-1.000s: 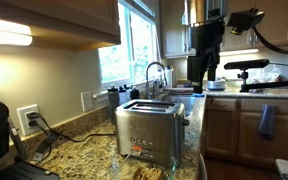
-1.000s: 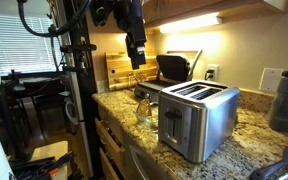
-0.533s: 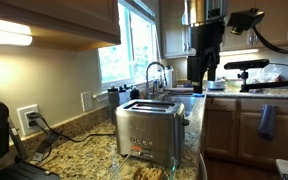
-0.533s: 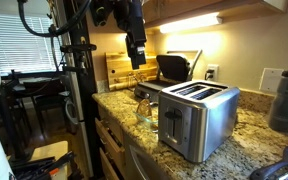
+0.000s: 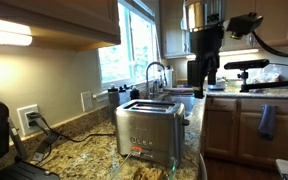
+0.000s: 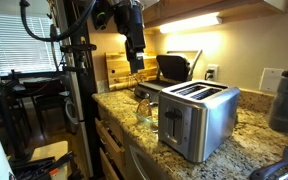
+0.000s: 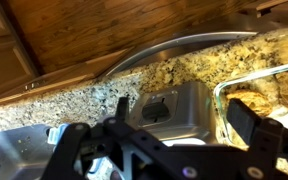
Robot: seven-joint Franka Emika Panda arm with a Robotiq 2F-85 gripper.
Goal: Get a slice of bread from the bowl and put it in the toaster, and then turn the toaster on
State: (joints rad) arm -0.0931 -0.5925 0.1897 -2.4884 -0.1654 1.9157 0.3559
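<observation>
In an exterior view the gripper [image 5: 203, 78] has shifted only slightly from half a second ago, a small turn of the wrist high over the counter. We judge the task is still at its approach, with no slice taken yet. The toaster [image 5: 149, 135] stands at about 7 o'clock from it, well apart, and the bowl [image 5: 119, 168] lies lower still at the bottom edge, touching or just beside the toaster's front (we cannot tell which).

In an exterior view the gripper [image 6: 135, 62] hangs above the bowl [image 6: 147, 110], which sits at roughly 6 o'clock, just beside the toaster [image 6: 199, 115].

In the wrist view the gripper [image 7: 162, 146] has its jaws spread wide apart and empty. The toaster [image 7: 170, 108] lies at 12 o'clock and the bowl [image 7: 246, 77], bread [image 7: 262, 100] inside, at 2 o'clock
</observation>
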